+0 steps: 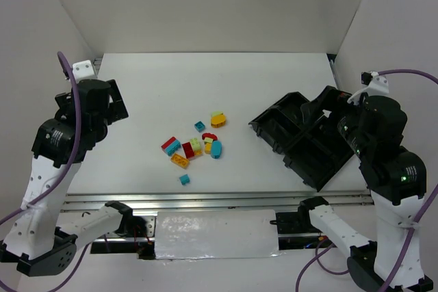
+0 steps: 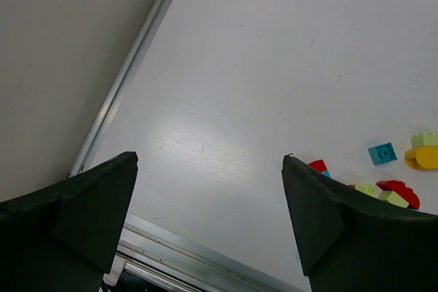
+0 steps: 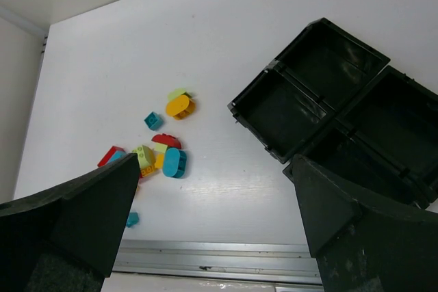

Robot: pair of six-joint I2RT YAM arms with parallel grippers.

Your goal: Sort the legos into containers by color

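The legos [image 1: 195,143] lie loose in a small cluster at the middle of the white table, red, yellow-orange, cyan and lime. One cyan brick [image 1: 185,179] sits apart, nearer the front. The black four-compartment tray [image 1: 299,140] stands turned at an angle to the right, and its visible compartments look empty. My left gripper [image 2: 209,161] is open and empty, raised over the table left of the cluster; a cyan brick [image 2: 382,153] shows at its right. My right gripper [image 3: 215,163] is open and empty, raised above the far side of the tray [image 3: 308,90], with the legos [image 3: 174,162] to its left.
A metal rail [image 1: 219,200] runs along the table's front edge, with a shiny sheet [image 1: 215,234] below it. White walls close in the left, back and right sides. Purple cables loop off both arms.
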